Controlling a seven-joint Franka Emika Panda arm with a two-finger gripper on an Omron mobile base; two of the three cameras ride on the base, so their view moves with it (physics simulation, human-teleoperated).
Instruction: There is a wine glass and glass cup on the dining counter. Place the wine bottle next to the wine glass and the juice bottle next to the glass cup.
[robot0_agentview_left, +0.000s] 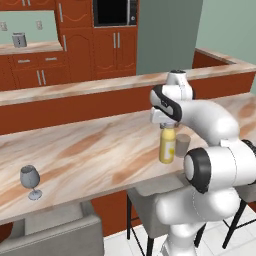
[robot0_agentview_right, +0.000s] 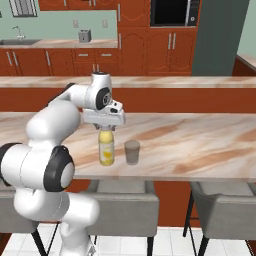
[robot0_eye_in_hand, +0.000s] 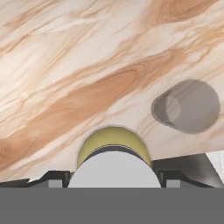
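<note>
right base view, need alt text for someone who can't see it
A white robot arm's gripper sits at the cap of an upright juice bottle on the dining counter, with a glass cup beside it, apart. Grey chairs stand below.

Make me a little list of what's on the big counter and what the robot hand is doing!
juice bottle: upright on the dining counter, beside the glass cup, apart from it
wine glass: upright, far along the counter, alone
end effector: straight above the juice bottle, at its cap; grip cannot be told
juice step: bottle stands by the cup
</note>
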